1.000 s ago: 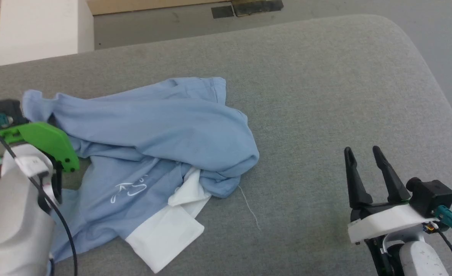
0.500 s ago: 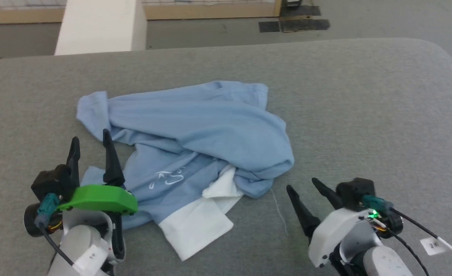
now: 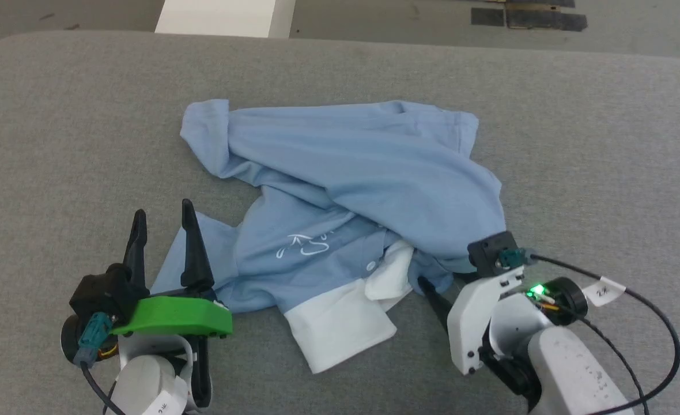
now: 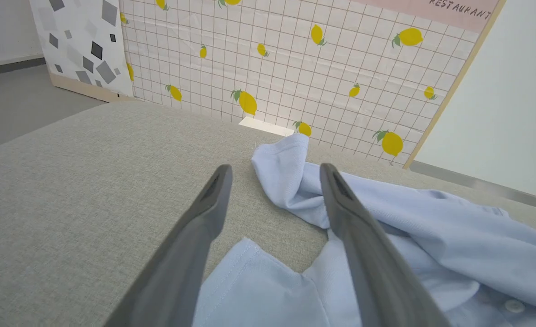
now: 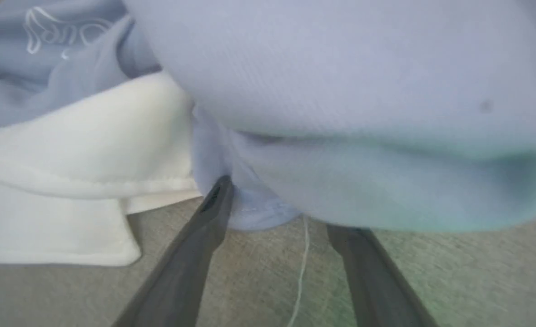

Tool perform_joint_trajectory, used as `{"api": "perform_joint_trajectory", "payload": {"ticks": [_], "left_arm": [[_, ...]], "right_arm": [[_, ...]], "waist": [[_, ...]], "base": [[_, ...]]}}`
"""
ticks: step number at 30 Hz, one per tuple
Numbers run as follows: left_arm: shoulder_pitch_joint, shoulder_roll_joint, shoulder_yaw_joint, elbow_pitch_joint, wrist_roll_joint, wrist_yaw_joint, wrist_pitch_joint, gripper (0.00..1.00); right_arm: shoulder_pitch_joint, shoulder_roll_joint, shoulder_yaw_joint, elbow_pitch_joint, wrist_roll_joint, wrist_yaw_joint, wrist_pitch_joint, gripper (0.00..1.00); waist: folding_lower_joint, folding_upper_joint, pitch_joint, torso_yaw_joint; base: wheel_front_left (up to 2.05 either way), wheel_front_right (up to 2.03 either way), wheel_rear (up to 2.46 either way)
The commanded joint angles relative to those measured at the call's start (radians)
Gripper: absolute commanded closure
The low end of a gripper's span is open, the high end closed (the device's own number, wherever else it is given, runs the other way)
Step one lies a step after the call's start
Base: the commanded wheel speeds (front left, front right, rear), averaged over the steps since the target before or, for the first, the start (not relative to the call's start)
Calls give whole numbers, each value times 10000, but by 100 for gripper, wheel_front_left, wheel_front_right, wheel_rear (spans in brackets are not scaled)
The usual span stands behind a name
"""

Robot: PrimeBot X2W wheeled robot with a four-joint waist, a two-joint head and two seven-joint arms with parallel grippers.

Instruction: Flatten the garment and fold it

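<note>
The soft light blue T-shirt (image 3: 346, 167) lies bunched up on the gray cloth top (image 3: 576, 144), not flat or folded yet, and the left gripper (image 3: 163, 208) and right gripper (image 5: 277, 213) sit open by its near edge, holding nothing.

The left gripper (image 4: 275, 167) rises from 6 o'clock, its two dark fingers spread wide, holding nothing. The light blue T-shirt (image 4: 436, 227) lies rumpled from centre to 4 o'clock on the grey cushion (image 4: 68, 190), a hemmed corner at 6 o'clock. A lemon-print tiled wall (image 4: 295, 59) stands at 12 o'clock
</note>
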Motion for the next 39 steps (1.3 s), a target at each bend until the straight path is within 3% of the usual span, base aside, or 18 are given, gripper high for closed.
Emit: {"api": "perform_joint_trajectory", "payload": {"ticks": [1, 2, 8, 14, 20, 24, 25, 32, 39], "left_arm": [[-42, -57, 64, 23, 112, -75, -36, 0], [-56, -65, 106, 37, 130, -92, -36, 0], [18, -83, 307, 202, 76, -171, -37, 0], [178, -85, 477, 352, 94, -201, -37, 0], [292, -86, 592, 392, 170, -247, -37, 0], [325, -86, 660, 558, 259, -356, -37, 0], [361, -86, 683, 605, 280, -376, -37, 0], [1116, 27, 689, 883, 609, -663, -37, 0], [1792, 549, 36, 1150, 661, -1444, 982, 0]], "right_arm": [[-128, -24, -1, 146, -55, -13, 198, 80], [-170, -55, -26, 117, -105, -13, 231, 100], [85, -402, -969, -610, -157, -13, 53, 100], [1122, -875, -3588, -2588, -698, -13, 139, 100], [2113, -486, -6262, -3859, -1173, -13, 645, 100], [2267, -221, -7185, -3737, -1178, -13, 705, 100], [2264, -159, -7331, -3673, -1153, -13, 623, 3], [2664, 4, -7636, -3433, -676, -13, -1022, 0], [3460, 8, -6799, -3257, -253, -13, -2767, 0]], "waist": [[0, 0, 196, 174], [0, 0, 203, 159], [0, 0, -24, -154], [0, 0, -366, -526], [0, 0, -525, -757], [0, 0, -577, -827], [0, 0, -600, -838], [0, 0, -970, -891], [0, 0, -1215, -1026]], "base": [[0, 0, 0], [0, 0, 0], [0, 0, 0], [0, 0, 0], [0, 0, 0], [0, 0, 0], [0, 0, 0], [0, 0, 0], [0, 0, 0]]}}
